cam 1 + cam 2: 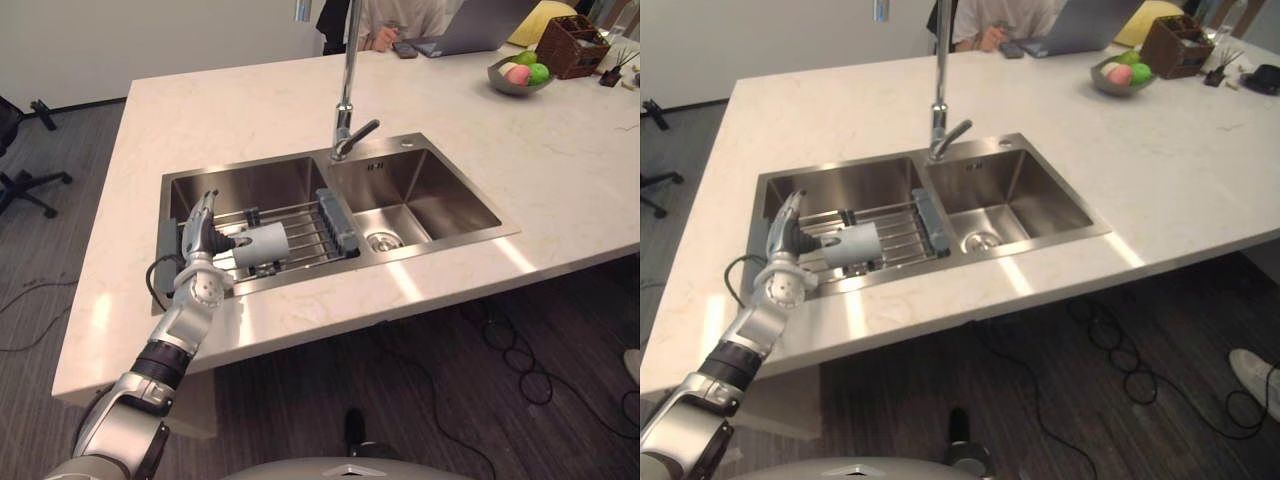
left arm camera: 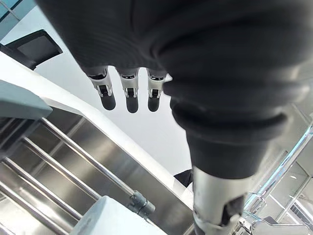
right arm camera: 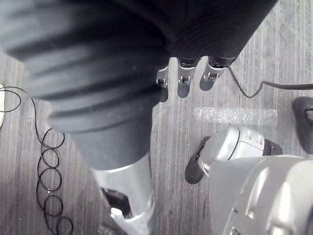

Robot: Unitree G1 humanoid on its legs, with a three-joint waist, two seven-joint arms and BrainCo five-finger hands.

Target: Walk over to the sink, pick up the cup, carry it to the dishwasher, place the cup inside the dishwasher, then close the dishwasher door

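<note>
Currently the grey cup (image 1: 265, 243) lies on its side on the wire rack (image 1: 310, 228) across the left basin of the 2-basin sink (image 1: 440, 195). Left hand (image 1: 203, 238) is just beside it, fingers straight, thumb toward the cup, gripping nothing. Right hand (image 3: 184, 83) hangs over the floor (image 3: 274, 44), fingers relaxed, empty.

1. The surface (image 1: 500, 170) is showing cream stone with faint veining.
2. The sink (image 1: 440, 200) is gleaming silver steel.
3. The cup (image 1: 262, 245) is looking pale grey.
4. The basket (image 1: 572, 45) is showing a dark brown weave.
5. The floor (image 1: 60, 250) is showing dark grey stripes.
</note>
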